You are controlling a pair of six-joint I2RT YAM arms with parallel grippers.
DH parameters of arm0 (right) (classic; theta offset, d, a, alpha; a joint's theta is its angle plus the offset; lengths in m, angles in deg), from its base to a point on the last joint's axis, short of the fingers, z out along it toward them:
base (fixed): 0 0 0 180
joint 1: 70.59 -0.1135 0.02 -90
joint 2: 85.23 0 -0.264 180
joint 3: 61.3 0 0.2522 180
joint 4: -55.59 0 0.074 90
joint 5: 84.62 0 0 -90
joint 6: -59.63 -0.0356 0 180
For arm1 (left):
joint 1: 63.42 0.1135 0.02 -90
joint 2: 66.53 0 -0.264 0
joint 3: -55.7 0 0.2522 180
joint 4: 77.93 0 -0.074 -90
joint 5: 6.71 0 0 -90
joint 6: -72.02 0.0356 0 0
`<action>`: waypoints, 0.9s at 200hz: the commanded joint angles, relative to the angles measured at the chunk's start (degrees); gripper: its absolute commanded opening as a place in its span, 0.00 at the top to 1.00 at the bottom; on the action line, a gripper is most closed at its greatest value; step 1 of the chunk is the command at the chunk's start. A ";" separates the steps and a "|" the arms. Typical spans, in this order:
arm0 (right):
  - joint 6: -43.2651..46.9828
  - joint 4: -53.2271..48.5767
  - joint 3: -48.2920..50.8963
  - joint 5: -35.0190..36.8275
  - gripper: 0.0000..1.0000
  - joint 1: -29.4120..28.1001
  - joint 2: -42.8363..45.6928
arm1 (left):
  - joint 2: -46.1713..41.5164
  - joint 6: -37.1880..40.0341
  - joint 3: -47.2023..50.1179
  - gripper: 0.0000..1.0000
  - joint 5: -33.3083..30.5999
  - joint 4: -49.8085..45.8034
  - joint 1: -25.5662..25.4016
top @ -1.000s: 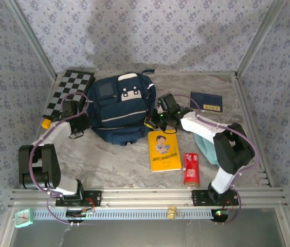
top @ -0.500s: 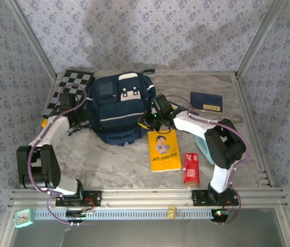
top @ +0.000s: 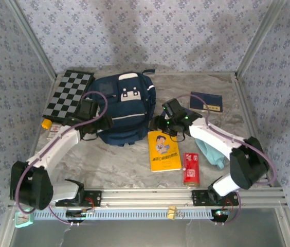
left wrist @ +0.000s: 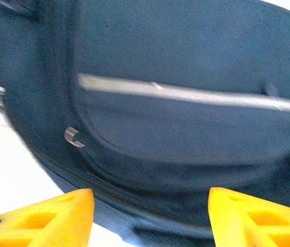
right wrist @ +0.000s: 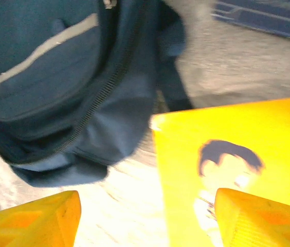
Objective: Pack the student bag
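A: Bag location?
B: The student bag is seen lying at the far middle of the table.
A: Grippers?
B: Left gripper is held apart, empty, facing the bag's lower front. Right gripper is likewise spread, empty, above the bag's edge and a yellow book.

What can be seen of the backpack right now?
The backpack is navy blue fabric, with white patches near its top and a thin white stripe across the front pocket. It lies front up on the table, top toward the back wall, with the checkerboard on its left and the yellow book by its near right corner. A small metal zip pull shows; the zips in view look closed. The left gripper is open at its near edge, not gripping it.
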 commanded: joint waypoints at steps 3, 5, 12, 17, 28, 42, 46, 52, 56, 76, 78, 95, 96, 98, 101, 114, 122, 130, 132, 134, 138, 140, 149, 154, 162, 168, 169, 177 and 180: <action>5.07 -11.84 3.90 4.75 0.28 1.96 5.75 | -4.40 -6.71 3.34 0.38 1.28 -0.04 -7.52; 5.31 -12.37 4.23 4.81 0.28 2.18 6.02 | -4.60 -7.09 3.53 0.37 1.34 0.24 -8.23; 5.92 -13.37 5.44 5.19 0.28 2.99 6.97 | -5.04 -8.87 4.37 0.37 1.15 0.85 -10.81; 6.33 -13.74 6.56 5.10 0.27 3.45 7.67 | -5.18 -10.04 4.78 0.36 1.01 1.11 -12.19; 6.63 -12.95 9.34 4.46 0.27 4.27 8.99 | -5.38 -12.44 5.49 0.36 0.77 2.29 -15.57; 7.22 -11.13 12.65 3.77 0.25 4.96 10.49 | -5.34 -15.47 6.84 0.34 -0.38 5.04 -19.73; 7.42 -10.50 13.57 3.62 0.25 5.11 10.73 | -5.23 -16.53 7.34 0.34 -0.95 6.08 -20.84; 7.44 -9.62 14.97 3.27 0.24 5.33 10.88 | -4.91 -17.96 8.18 0.33 -1.57 7.78 -22.34; 7.31 -9.10 15.63 3.02 0.24 5.40 10.77 | -4.61 -18.95 8.78 0.33 -1.91 9.04 -23.55; 7.69 -6.25 17.63 2.10 0.22 5.25 9.24 | -2.44 -21.51 10.13 0.33 -2.68 13.94 -27.33; 7.65 -6.05 17.75 2.10 0.22 5.27 9.09 | -2.26 -21.71 10.08 0.33 -2.82 14.19 -27.53; 8.61 -4.27 18.71 0.98 0.21 5.44 7.10 | -0.25 -22.69 10.37 0.33 -3.56 16.65 -29.40; 8.60 -4.14 18.81 0.97 0.21 5.49 6.97 | -0.07 -22.77 10.37 0.33 -3.51 16.74 -29.47; 8.58 -3.96 18.88 0.91 0.21 5.50 6.74 | 0.26 -22.84 10.41 0.33 -3.40 17.06 -29.51; 8.58 -3.56 18.98 0.76 0.21 5.46 6.46 | 0.64 -22.99 10.54 0.33 -3.22 17.76 -29.75; 8.66 -1.19 19.71 -1.00 0.20 5.33 5.17 | 2.34 -23.52 10.59 0.33 -2.75 19.57 -30.45; 8.31 0.01 20.08 -1.66 0.20 5.04 4.41 | 3.34 -23.64 10.62 0.33 -2.66 20.53 -30.73; 7.35 0.74 20.36 -1.77 0.20 4.66 3.67 | 4.18 -23.57 10.53 0.33 -2.70 21.24 -31.08; 7.11 1.00 20.49 -1.95 0.20 4.48 3.54 | 4.44 -23.56 10.53 0.33 -2.74 21.33 -31.10; 6.92 1.48 20.55 -2.23 0.20 4.31 3.34 | 4.60 -23.56 10.54 0.33 -2.74 21.46 -31.11; 6.59 2.37 20.86 -2.77 0.20 4.03 3.03 | 5.06 -23.52 10.59 0.33 -2.75 21.60 -31.11; 6.46 2.65 20.95 -2.88 0.20 3.75 2.88 | 5.26 -23.51 10.59 0.33 -2.79 21.64 -31.11; 5.55 3.48 20.81 -2.94 0.20 2.46 2.38 | 5.95 -23.62 10.68 0.33 -3.13 21.66 -31.11; 5.16 3.69 20.74 -2.75 0.20 1.60 2.23 | 6.25 -23.63 10.77 0.33 -3.27 21.69 -31.13; 4.52 4.38 20.54 -2.97 0.20 0.31 2.24 | 6.67 -23.58 10.86 0.33 -3.20 21.75 -31.11; 4.06 4.68 20.48 -3.17 0.20 -0.47 2.21 | 7.14 -23.23 10.70 0.33 -2.98 21.87 -31.18; 3.95 4.73 20.39 -3.17 0.20 -0.59 2.20 | 7.30 -23.13 10.69 0.33 -2.95 21.85 -31.19; 3.10 4.39 20.15 -2.80 0.21 -1.38 2.20 | 8.03 -22.49 10.35 0.33 -2.68 21.60 -31.09; 2.84 4.20 20.06 -2.62 0.21 -1.66 2.25 | 8.31 -22.35 10.21 0.33 -2.53 21.41 -31.04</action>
